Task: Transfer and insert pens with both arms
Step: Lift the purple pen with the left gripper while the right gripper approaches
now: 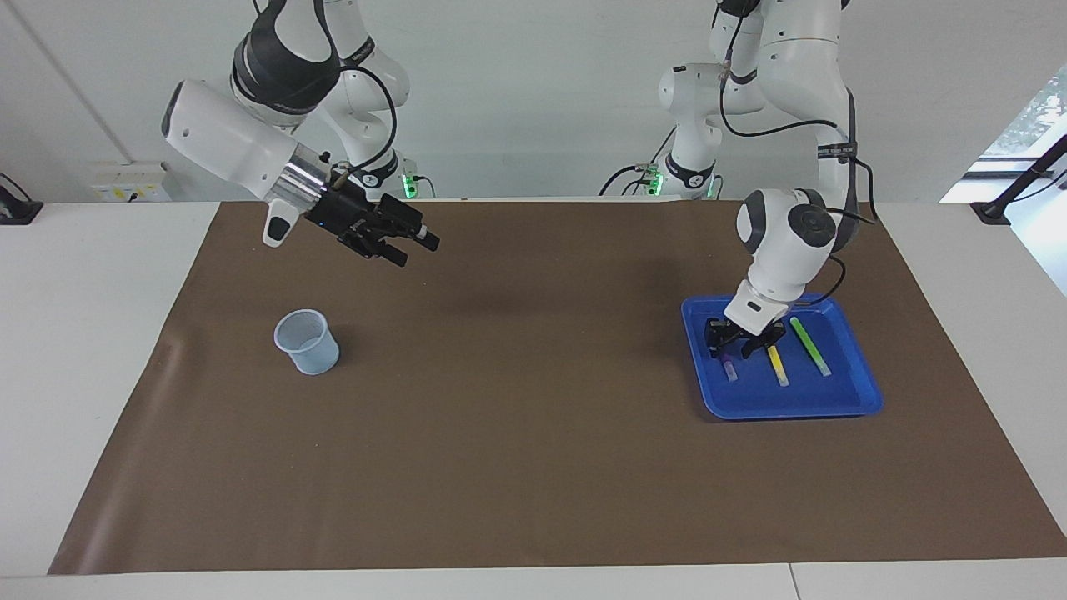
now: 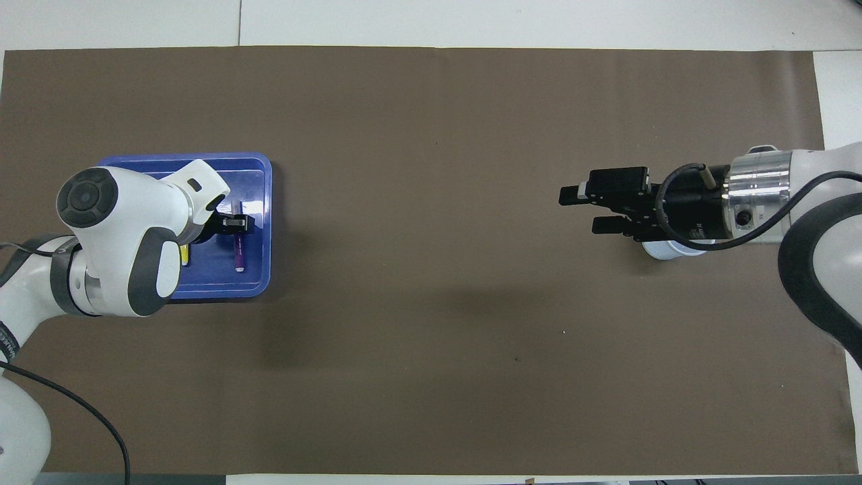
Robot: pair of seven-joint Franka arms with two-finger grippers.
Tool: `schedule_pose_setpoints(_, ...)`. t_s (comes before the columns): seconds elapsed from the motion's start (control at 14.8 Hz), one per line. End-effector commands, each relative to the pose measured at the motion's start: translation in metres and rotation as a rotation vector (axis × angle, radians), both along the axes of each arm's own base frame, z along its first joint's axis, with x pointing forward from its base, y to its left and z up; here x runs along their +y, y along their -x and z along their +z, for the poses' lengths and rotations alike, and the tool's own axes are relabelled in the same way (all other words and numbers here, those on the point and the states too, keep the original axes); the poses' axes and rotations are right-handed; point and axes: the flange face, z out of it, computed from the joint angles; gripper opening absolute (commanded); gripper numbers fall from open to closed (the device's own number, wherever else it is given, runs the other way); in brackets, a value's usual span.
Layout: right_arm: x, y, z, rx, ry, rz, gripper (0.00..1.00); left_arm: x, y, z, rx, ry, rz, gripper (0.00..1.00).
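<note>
We count 3 thin marker-like pens in 1 shallow blue plastic tray (image 1: 842, 406) at the left arm's end of the brown mat (image 1: 533, 433): purple pen (image 1: 730, 367), yellow pen (image 1: 778, 366) and bright green pen (image 1: 810, 346), lying side by side. The left gripper (image 1: 744, 340) is down in the tray, fingers spread astride the purple pen. The right gripper (image 1: 408, 242) moves open above the mat, near 1 translucent pale cup (image 1: 307, 341).
</note>
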Motion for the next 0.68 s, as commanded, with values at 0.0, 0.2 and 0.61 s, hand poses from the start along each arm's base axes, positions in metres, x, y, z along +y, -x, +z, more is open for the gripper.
schedule_pose_setpoints(0.0,0.014,0.000,-0.008,0.020,-0.070,-0.068,1.00,-0.003,0.000,-0.004,-0.014,0.000,-0.007,0.30)
schedule_pose_setpoints(0.2,0.030,0.001,-0.007,0.016,-0.073,-0.077,1.00,-0.003,0.000,-0.002,-0.007,0.003,0.043,0.00)
schedule_pose_setpoints(0.61,0.046,0.003,-0.006,0.027,-0.124,-0.111,1.00,0.003,-0.011,0.084,0.018,0.010,0.211,0.00)
